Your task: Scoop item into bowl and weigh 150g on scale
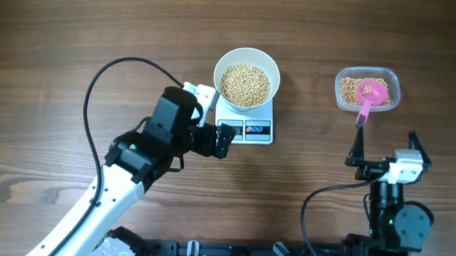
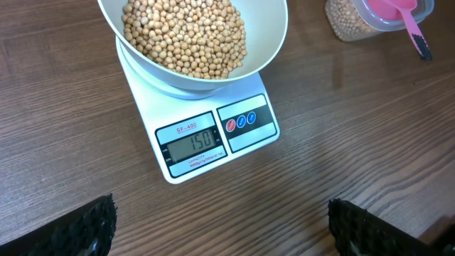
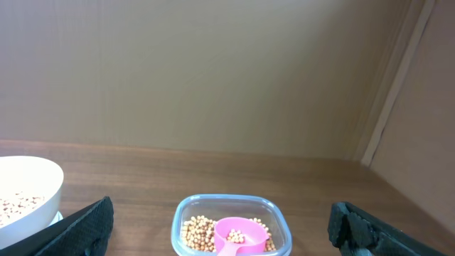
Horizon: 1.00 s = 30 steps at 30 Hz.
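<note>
Found round plain white bowl point(image 2: 274, 35) of small pale-tan beans point(image 2: 185, 35) seated on flat white square scale point(image 2: 149, 107) showing 150. Judged weighing complete. Found left gripper point(image 2: 227, 227) and right gripper point(image 3: 220, 224) released, empty.

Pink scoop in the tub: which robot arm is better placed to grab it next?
Right. The right pincer is open, close to the pink scoop, facing the clear tub. The left pincer is off by the scale, farther away.
</note>
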{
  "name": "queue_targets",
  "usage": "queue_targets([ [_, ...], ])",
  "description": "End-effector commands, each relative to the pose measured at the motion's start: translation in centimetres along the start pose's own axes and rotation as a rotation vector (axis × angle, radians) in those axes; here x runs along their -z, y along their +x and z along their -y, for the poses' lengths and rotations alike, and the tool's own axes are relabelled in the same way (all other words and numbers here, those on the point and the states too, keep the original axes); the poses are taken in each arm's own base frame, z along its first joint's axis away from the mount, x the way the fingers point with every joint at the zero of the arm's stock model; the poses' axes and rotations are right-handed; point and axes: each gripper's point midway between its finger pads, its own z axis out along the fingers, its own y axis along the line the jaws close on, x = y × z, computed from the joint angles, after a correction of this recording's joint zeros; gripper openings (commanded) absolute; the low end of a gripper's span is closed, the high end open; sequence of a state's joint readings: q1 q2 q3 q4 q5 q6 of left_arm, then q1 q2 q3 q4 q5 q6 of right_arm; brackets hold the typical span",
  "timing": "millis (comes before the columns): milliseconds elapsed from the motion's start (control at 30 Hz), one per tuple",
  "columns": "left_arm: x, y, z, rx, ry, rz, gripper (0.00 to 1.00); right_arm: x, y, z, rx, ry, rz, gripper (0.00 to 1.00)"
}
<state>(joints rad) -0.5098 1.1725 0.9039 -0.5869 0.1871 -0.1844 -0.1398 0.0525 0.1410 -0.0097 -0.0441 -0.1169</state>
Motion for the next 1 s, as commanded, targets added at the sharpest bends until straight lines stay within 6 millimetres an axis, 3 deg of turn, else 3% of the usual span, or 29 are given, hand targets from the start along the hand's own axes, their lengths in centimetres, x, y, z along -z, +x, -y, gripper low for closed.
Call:
queue_targets([
  [0,-0.09,0.1,0.01,-0.022,-0.003,-0.003,1.0,0.31,-0.16,-0.19,-0.009,-0.007,0.034,1.0],
  [967,-0.09,0.1,0.01,-0.022,-0.003,-0.003,1.0,-0.11,0.32,-0.07,0.072,0.017,0.119,1.0],
])
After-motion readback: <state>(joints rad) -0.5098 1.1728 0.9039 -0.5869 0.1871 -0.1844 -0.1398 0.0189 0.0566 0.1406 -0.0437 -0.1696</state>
